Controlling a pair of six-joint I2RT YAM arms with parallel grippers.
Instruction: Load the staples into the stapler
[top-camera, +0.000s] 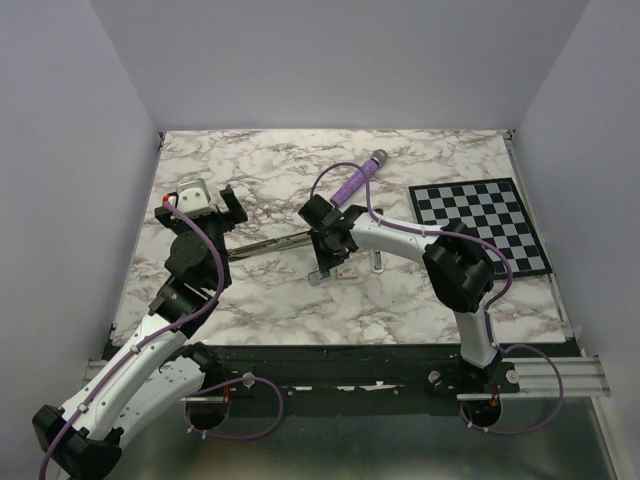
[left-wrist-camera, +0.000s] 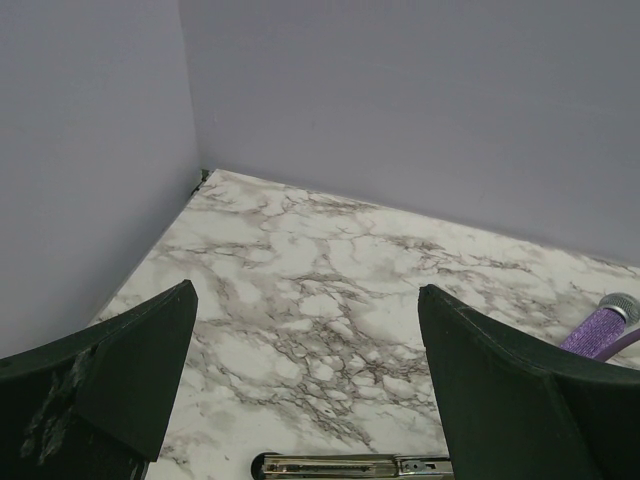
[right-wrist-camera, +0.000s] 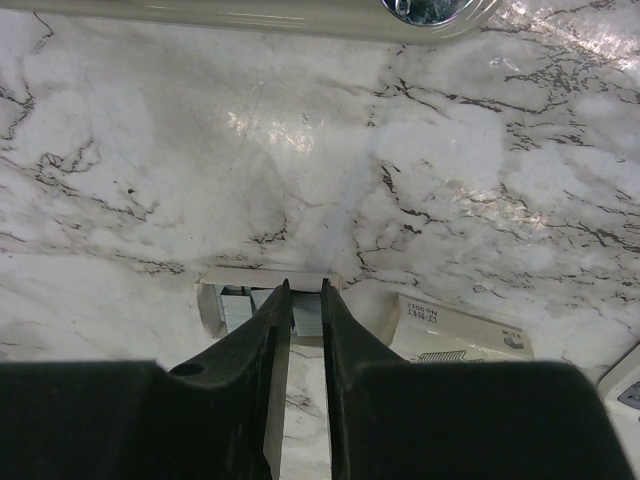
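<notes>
Working the right jaws down at the staples (right-wrist-camera: 238, 305) while the left jaws hang near the stapler (top-camera: 270, 243).

On the right wrist view I see the right jaws drawn nearly together, with only a narrow slot between them. Their tips are at the open cream-white box (right-wrist-camera: 262, 273) on the marble surface (right-wrist-camera: 150, 150). The staples lie grey inside it and one strip shows in the slot, though I cannot tell whether the jaws actually pinch it. A cream printed piece (right-wrist-camera: 455, 335) lies just right of the box. The stapler's beige body runs along the top edge of that view, apart from the box. On the left wrist view the left jaws stand wide apart, holding nothing, with the stapler's metal rail low between them. From above, a purple cylinder (top-camera: 352, 182) lies beyond the right arm, and a checkerboard (top-camera: 480, 225) sits further right.
</notes>
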